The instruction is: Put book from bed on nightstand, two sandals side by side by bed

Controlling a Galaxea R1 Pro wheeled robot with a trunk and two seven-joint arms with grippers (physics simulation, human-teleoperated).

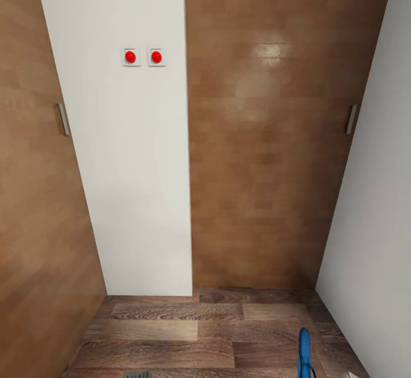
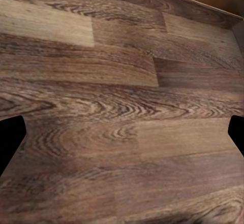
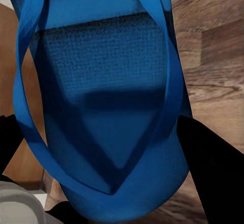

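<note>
Jaws of the right gripper (image 3: 109, 183) clamp a blue sandal (image 3: 101, 97) — held between them.

No legible txt — none anywhere.

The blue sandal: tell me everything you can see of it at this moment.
The sandal is bright blue, with a flat sole textured like fine mesh and thin blue straps meeting in a V at the toe post. In the right wrist view it sits close up between the right gripper's dark fingers, apparently held. In the head view it shows edge-on, upright, at the lower right, above the wood-plank floor. No white strap is visible.
</note>
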